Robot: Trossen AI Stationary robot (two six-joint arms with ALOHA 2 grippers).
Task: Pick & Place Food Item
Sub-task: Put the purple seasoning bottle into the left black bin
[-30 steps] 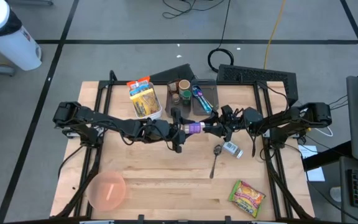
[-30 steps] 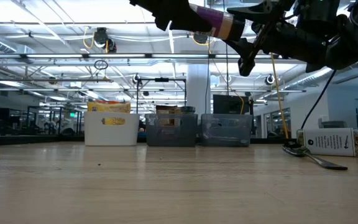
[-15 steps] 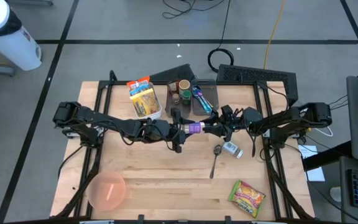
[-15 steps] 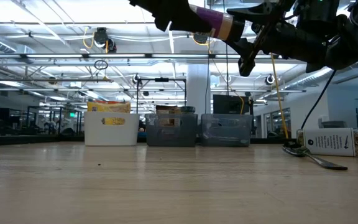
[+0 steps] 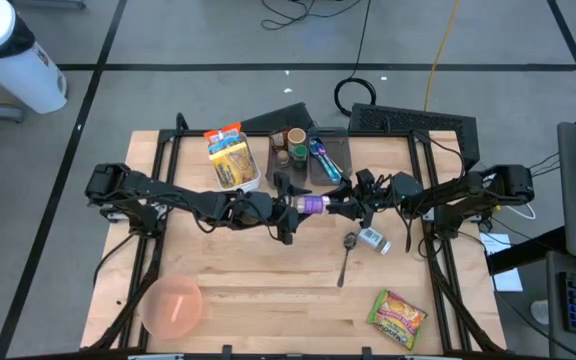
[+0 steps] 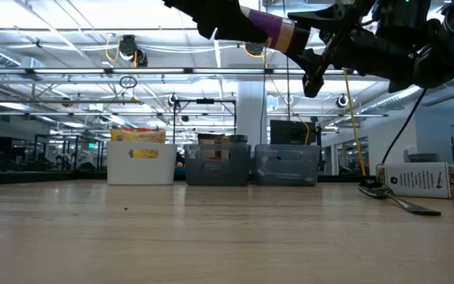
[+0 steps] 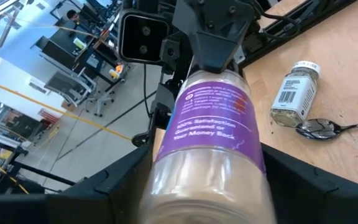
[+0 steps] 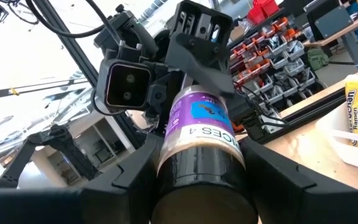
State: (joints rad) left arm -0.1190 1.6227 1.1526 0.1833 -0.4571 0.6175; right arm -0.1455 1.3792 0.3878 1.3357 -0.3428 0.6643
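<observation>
A clear bottle with a purple label [image 5: 311, 206] hangs level, high above the middle of the table, between my two grippers. My right gripper [image 5: 340, 207] reaches in from the table's right and is shut on the bottle's dark-capped end. My left gripper [image 5: 288, 208] reaches in from the table's left. It is open, with one finger [image 7: 120, 183] on each side of the bottle's clear bottom end [image 7: 210, 186]; I cannot tell whether they still touch it. In the low view the bottle [image 6: 278, 30] shows at the top edge. My right gripper pinches the bottle's dark cap end [image 8: 204, 186] between its two fingers [image 8: 129, 168]. The fingers come nearly level from the table's right and lie along the bottle. The bottle is lifted clear of the table, lying level with its bottom end toward my left gripper.
At the back stand a white bin with a yellow packet [image 5: 233, 160] and dark bins with cans [image 5: 303, 150]. A small spice jar [image 5: 373, 239] and a spoon [image 5: 346, 258] lie right of centre. A pink bowl [image 5: 173, 305] sits near left, a snack packet [image 5: 398, 315] near right.
My left gripper's fingers have spread a little wider around the bottle's bottom end. Both arms and the bottle have stayed where they were.
</observation>
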